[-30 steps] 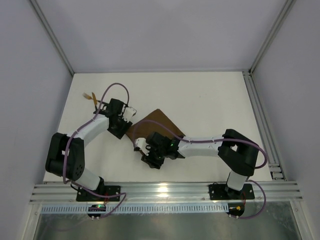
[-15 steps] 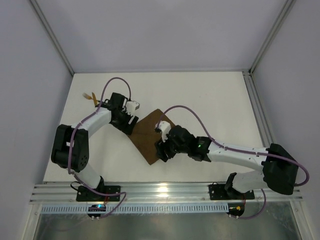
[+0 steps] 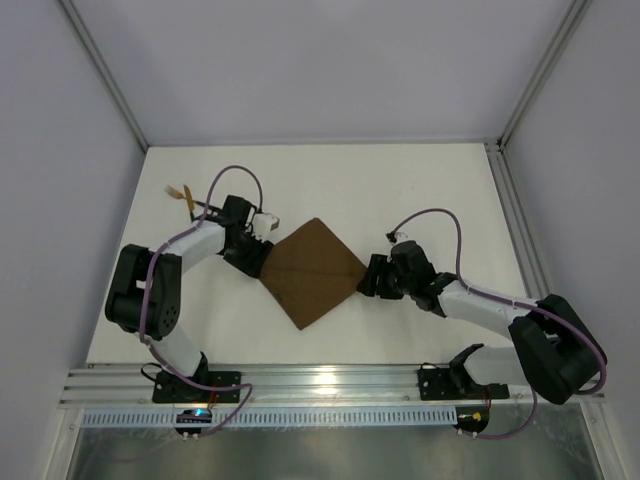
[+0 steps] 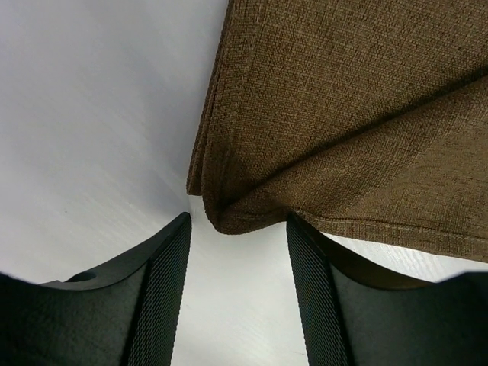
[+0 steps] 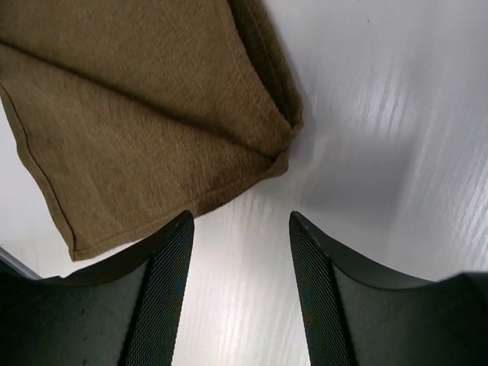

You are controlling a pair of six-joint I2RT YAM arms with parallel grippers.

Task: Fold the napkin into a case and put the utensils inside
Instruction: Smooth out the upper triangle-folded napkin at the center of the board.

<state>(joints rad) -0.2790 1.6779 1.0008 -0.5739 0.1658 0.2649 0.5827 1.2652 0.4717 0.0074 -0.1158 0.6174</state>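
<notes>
Brown napkin [image 3: 312, 272] flat — utensils [image 3: 181, 192] visible only in top view.

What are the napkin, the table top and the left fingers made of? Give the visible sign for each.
Napkin: woven cloth, matte brown, perhaps linen or cotton; coarse threads and a folded hem show.
Table top: hard, smooth white, slightly glossy, perhaps laminate; light streaks reflect.
Left fingers: black, likely plastic or rubber; fine ribbed texture inside.
</notes>
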